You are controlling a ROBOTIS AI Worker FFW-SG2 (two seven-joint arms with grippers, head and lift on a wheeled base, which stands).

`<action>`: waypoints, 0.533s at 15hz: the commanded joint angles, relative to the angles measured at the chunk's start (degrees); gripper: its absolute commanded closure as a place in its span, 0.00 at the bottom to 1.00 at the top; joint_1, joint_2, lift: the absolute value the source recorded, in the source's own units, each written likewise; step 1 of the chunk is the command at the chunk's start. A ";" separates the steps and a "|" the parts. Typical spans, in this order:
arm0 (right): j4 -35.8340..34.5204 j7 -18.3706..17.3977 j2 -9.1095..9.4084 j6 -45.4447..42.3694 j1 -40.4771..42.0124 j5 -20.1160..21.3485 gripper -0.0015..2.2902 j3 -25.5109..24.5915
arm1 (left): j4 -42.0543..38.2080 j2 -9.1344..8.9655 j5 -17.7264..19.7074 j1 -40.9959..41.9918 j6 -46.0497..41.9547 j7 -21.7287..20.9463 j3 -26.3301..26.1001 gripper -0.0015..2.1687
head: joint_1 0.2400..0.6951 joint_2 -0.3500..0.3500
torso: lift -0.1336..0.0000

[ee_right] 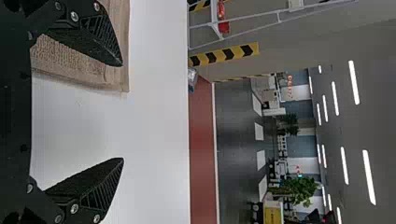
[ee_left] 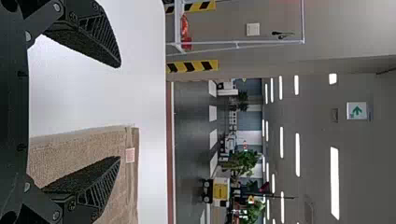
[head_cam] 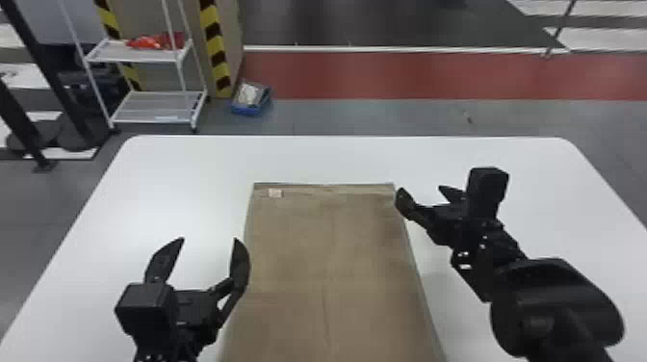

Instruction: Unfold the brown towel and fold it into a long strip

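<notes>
Head view gave us 2 black grippers above a white table (head_cam: 159, 168), with the brown towel (head_cam: 332, 240) spread between them. We saw the left gripper (head_cam: 209, 239) standing wide, its 2 fingers well apart and nothing between them. The towel lay to its right, and the finger on that side overlapped the left border of the cloth from where we looked, though we could not tell whether they touched. We found the right gripper (head_cam: 421, 189) wide as well, also holding nothing, just beside the towel's far right corner, so the cloth lay to its left. Ahead of the left gripper and a little to its right, we made out a small pale label (head_cam: 275, 193) near the towel's far left corner. The towel was flat and longer than it was broad, with a faint crease running lengthwise. In the left wrist view, we saw 1 finger in front of the cloth and the other against the tabletop; the right wrist view showed us the same split. Beyond the left gripper, past the table, stood a white shelf rack (head_cam: 154, 53) with something red on top.
</notes>
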 commanded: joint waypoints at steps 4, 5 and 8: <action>3.82 0.82 0.00 4.48 -4.25 0.60 0.10 3.62 | 0.57 0.57 0.00 -1.17 1.06 0.00 -1.00 0.09 | 1.00 0.53 | 0.08; 4.53 0.82 0.00 4.83 -4.86 0.69 0.13 4.24 | 0.66 0.66 0.00 -1.35 1.23 0.00 -1.09 0.09 | 1.00 0.53 | 0.08; 5.23 0.82 0.27 5.18 -5.65 1.30 0.16 5.91 | 1.01 0.83 0.09 -1.70 1.23 0.00 -1.44 0.09 | 1.00 0.55 | 0.08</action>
